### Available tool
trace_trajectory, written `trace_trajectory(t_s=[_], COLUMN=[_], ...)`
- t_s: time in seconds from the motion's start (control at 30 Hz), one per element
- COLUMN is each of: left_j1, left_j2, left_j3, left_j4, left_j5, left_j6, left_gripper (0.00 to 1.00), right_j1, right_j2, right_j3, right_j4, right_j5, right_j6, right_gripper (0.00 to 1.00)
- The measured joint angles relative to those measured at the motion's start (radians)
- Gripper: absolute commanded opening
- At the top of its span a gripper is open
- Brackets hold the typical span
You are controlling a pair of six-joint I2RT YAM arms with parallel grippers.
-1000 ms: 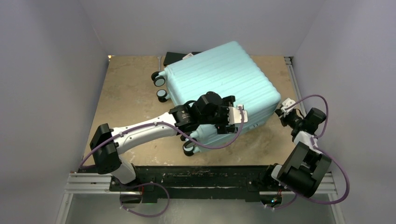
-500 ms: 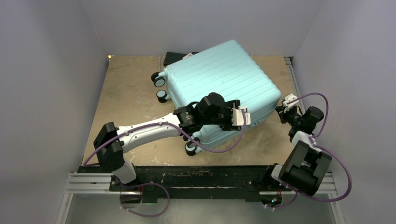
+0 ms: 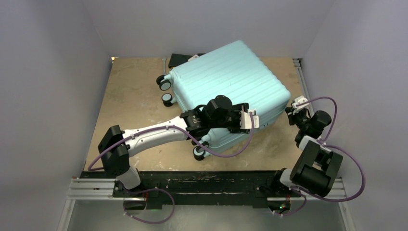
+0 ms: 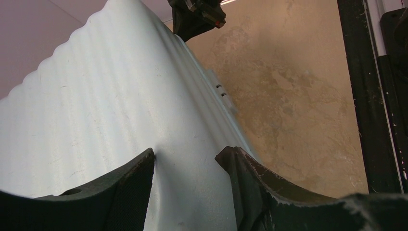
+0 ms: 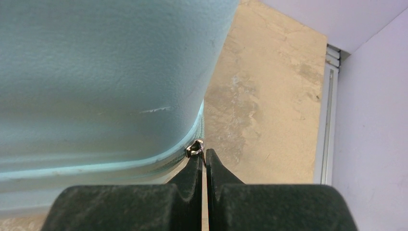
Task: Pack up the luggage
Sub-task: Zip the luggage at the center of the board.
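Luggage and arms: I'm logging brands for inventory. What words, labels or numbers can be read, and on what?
No text can be read in any view.
luggage: plain ribbed shell, no lettering seen.
left arm: pale mark on a black joint, too small to read.
zipper pull: bare metal, no marking seen.

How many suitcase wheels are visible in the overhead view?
3. Two at the luggage far-left end, one wheel behind the other; the third at its near-left corner, below the left arm. Another may be hidden under that arm.
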Motion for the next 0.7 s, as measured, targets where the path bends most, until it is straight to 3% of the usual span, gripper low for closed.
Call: trace_trajectory(t_s=[0.33,0.6,0.7], left_j1=[0.001,0.004,0.005], left_j2=[0.009,0.005,0.002], left_j3=[0.002,-0.003,-0.003], left_j4=[0.009,0.01,0.004], left_j5=[0.009,0.021,0.03], left_j6=[0.0,0.005,0.016], left_gripper=[0.54,0.55,0.62], right_j1=[0.022,0.032,0.038], right_j2=[0.122,0.276,0.314], right_j3=[-0.001,0.101,0.161], right_j4=[0.213,0.285,0.225], right_j5=[0.019,-0.114,-0.193], right_j6=[0.073,0.035,-0.047], right_gripper=[0.01,0.04,0.03])
